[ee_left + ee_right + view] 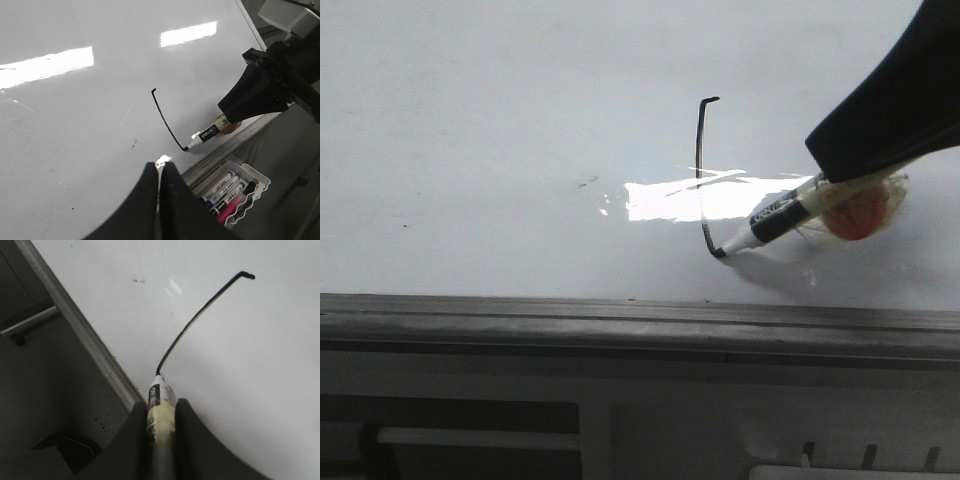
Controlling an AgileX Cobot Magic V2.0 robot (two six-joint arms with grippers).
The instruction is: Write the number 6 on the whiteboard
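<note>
The whiteboard (470, 120) is large, glossy and white, with a grey metal rail along its near edge. On it is a thin black marker line (700, 160): a tall stroke with a small hook at the top, curving at the bottom; no loop is drawn. It also shows in the left wrist view (162, 115) and the right wrist view (200, 315). My right gripper (161, 407) is shut on a black-and-white marker pen (775, 218), whose tip touches the board at the line's lower end. My left gripper (159, 170) is shut and empty, over the board near the rail.
A white tray (260, 176) with several markers sits just off the board's rail (225, 150), near the left gripper. The grey rail (640, 325) runs across the front view. A bright glare patch (700, 198) lies across the line.
</note>
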